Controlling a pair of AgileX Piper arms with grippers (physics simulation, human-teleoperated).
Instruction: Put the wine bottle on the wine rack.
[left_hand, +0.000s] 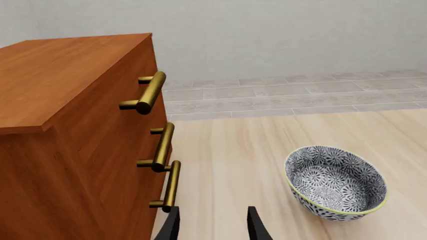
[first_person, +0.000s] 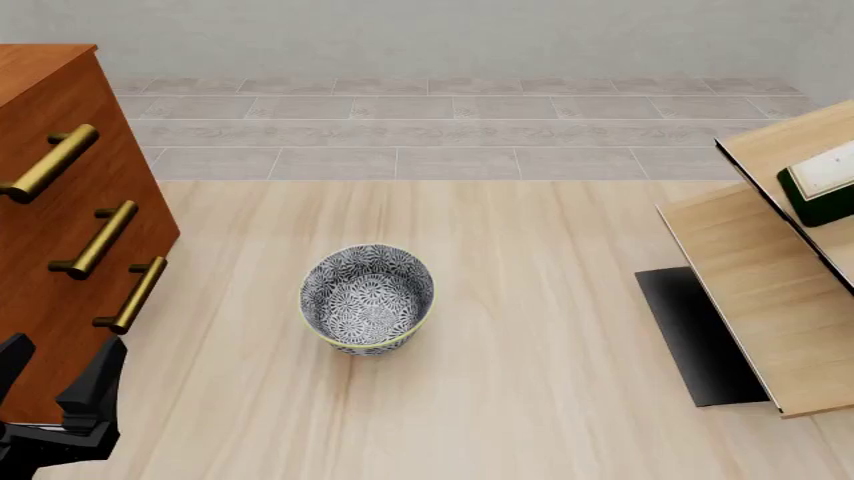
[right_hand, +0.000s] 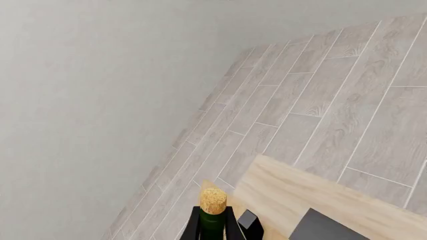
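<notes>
The wine bottle (right_hand: 213, 222) is dark green with a tan cork, and my right gripper (right_hand: 219, 221) is shut on its neck, one dark finger on each side. In the front view only part of the bottle's body with the white label (first_person: 818, 183) shows at the right edge, over the slanted light wood panels of the wine rack (first_person: 754, 290). The right gripper itself is outside that view. My left gripper (first_person: 56, 372) hangs open and holds nothing at the near left, beside the cabinet, far from the bottle.
A reddish-brown drawer cabinet (first_person: 54, 250) with brass handles stands at the left. A grey patterned bowl (first_person: 367, 297) sits mid-table, also seen as the bowl (left_hand: 335, 182) in the left wrist view. The rack's black base plate (first_person: 694, 335) lies at the right.
</notes>
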